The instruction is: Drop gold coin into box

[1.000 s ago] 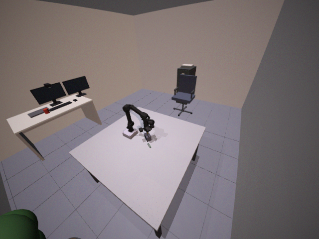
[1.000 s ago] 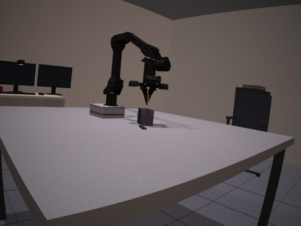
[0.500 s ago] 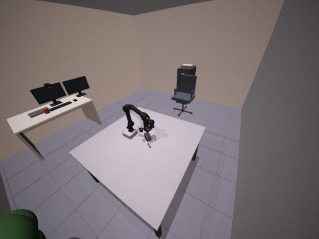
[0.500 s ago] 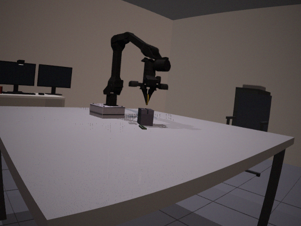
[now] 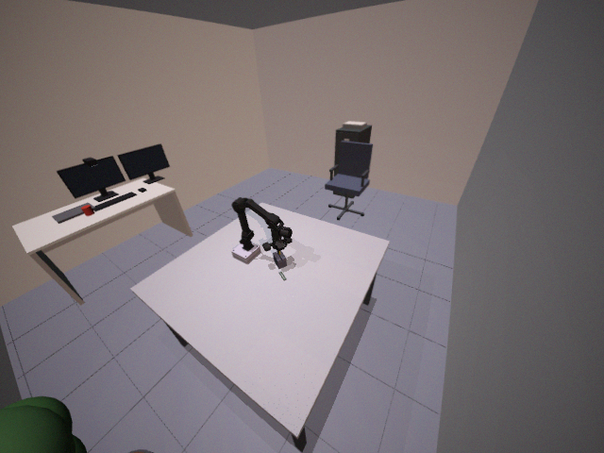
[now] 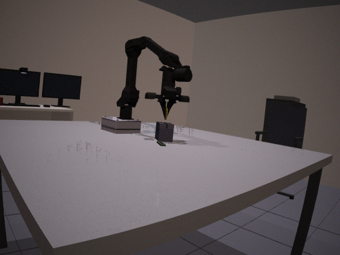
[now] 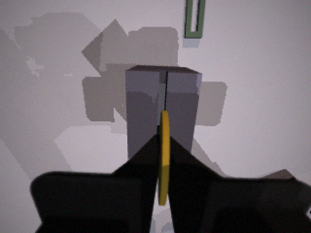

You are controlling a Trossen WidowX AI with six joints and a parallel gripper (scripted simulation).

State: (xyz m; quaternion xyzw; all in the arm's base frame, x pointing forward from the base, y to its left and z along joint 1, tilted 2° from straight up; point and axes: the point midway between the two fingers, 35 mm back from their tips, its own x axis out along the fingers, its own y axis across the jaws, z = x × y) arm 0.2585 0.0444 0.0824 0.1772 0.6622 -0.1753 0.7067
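My gripper (image 6: 166, 116) (image 7: 161, 140) is shut on the gold coin (image 6: 166, 112) (image 7: 164, 167), which stands edge-on, upright, between the fingertips. Gripper and coin are just above the grey box (image 5: 279, 260) (image 6: 164, 133) (image 7: 182, 107), with a small gap below the coin in the exterior view. In the wrist view the slot (image 7: 162, 97) runs up the lid, nearly in line with the coin; the fingers and coin hide its near part. The dark-green holder (image 5: 282, 276) (image 6: 161, 143) (image 7: 193, 35) lies empty on the table beside the box.
The arm's pale base (image 5: 246, 252) (image 6: 120, 125) stands on the white table (image 5: 253, 311) (image 6: 137, 175) to the left of the box. A desk (image 5: 141, 197) with two monitors and a blue office chair (image 5: 353, 160) stand away from the table.
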